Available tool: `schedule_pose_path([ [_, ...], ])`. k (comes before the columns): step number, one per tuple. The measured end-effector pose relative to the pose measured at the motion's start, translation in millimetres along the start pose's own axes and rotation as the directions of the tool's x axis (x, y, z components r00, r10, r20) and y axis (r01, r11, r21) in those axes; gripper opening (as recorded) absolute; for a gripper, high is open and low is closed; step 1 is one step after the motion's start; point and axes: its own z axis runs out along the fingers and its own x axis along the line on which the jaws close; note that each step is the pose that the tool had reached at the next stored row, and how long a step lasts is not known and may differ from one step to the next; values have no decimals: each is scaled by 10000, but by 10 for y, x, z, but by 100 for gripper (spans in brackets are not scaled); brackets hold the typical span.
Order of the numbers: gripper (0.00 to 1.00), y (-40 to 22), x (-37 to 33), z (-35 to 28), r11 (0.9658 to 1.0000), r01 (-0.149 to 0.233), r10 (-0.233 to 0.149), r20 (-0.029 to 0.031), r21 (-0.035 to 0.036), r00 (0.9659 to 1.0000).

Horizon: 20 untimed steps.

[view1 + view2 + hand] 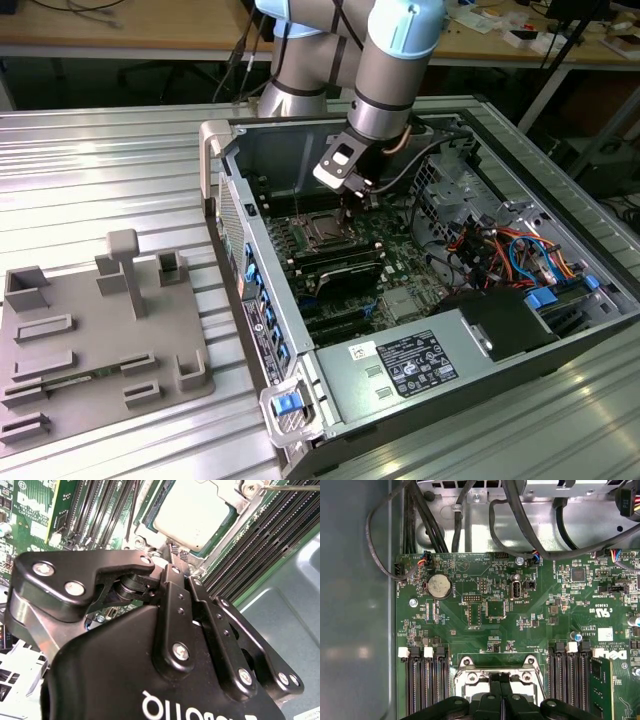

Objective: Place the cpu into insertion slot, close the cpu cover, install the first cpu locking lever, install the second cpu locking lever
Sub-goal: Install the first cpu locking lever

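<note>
Looking along the gripper [174, 555], saw it pinched shut — tips just beside the chip [192, 517], seated in the socket [462, 665], framed by the cover [239, 502]. Saw the computer case [232, 215] open on a ribbed metal table [100, 160] — wooden benches [120, 25] behind.

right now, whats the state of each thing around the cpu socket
cpu: seated flat in the insertion slot
cpu cover: appears down over the cpu's edges
gripper: shut, tips at the slot's edge
computer case: open, side panel off
coin battery: seated in its holder
</note>
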Motion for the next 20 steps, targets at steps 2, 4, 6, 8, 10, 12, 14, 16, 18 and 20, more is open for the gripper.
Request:
schedule_pose_path([
  [2, 11, 12, 0, 0, 10000, 0, 0, 0, 0, 10000],
  [4, 11, 20, 0, 0, 10000, 0, 0, 1, 0, 10000],
  [6, 11, 27, 0, 1, 10000, 0, 0, 0, 0, 10000],
  [8, 11, 34, 1, 1, 10000, -1, 1, 0, 0, 10000],
  [10, 11, 39, 1, -7, 10000, 0, 0, 3, 1, 10000],
  [12, 11, 40, -1, -47, 10000, -1, 1, -6, 0, 10000],
  [14, 11, 41, 0, -50, 10000, 4, -4, -10, -1, 10000],
  [16, 11, 41, -1, -51, 9998, 174, -174, -15, -5, 9998],
  [18, 11, 41, -1, -51, 9998, 173, -173, -23, -5, 9998],
  [20, 11, 40, -1, -51, 9999, 173, -173, -24, -5, 9998],
])
